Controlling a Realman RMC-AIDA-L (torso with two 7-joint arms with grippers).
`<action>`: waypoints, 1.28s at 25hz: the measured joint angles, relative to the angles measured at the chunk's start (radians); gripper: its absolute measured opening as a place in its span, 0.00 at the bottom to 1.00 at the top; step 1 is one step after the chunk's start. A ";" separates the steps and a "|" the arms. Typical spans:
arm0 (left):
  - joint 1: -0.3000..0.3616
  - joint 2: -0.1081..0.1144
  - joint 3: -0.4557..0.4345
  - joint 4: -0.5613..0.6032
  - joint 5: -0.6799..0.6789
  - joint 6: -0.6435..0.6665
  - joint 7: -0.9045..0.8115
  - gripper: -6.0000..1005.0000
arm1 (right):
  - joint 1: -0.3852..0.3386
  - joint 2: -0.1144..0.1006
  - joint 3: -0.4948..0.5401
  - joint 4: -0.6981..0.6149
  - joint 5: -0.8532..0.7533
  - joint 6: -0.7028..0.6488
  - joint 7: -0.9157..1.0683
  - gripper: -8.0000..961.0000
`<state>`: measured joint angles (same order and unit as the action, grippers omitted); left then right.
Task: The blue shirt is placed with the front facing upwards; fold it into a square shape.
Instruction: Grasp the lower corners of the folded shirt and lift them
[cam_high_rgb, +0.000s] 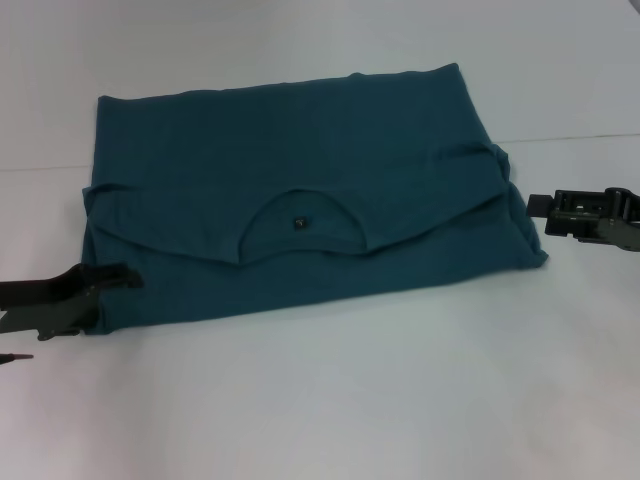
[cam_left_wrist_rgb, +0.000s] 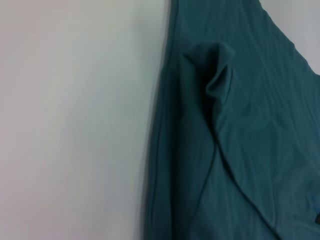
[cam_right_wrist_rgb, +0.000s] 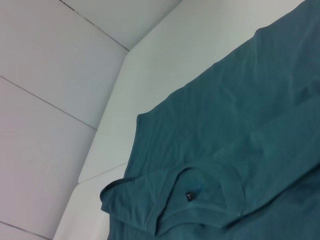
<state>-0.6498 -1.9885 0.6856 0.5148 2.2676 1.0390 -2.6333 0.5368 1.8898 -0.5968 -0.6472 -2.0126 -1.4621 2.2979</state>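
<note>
The blue shirt (cam_high_rgb: 300, 215) lies folded on the tabletop (cam_high_rgb: 350, 400); my left fingers (cam_high_rgb: 100, 283) touch its corner, my right fingers (cam_high_rgb: 545, 207) sit beside its edge; grip unclear.

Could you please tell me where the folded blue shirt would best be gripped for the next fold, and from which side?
Probably the blue shirt at its two short side edges, near the front corners: left gripper coming from the left, right gripper from the right. The shirt lies as a flat wide rectangle, collar upward, so those edges sit free on the table.
</note>
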 joint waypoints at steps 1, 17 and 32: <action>-0.001 0.000 0.000 0.002 0.001 0.003 -0.001 0.77 | 0.000 0.000 0.000 0.000 0.000 0.000 0.000 0.72; -0.016 -0.001 0.021 0.022 0.013 0.016 0.003 0.39 | 0.000 0.000 0.000 0.000 0.000 0.000 -0.001 0.72; -0.029 0.023 -0.013 0.034 0.003 0.088 0.028 0.01 | 0.012 -0.017 -0.009 -0.007 -0.054 0.000 0.004 0.71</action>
<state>-0.6783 -1.9656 0.6728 0.5489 2.2701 1.1271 -2.6049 0.5487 1.8731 -0.6059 -0.6539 -2.0664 -1.4617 2.3014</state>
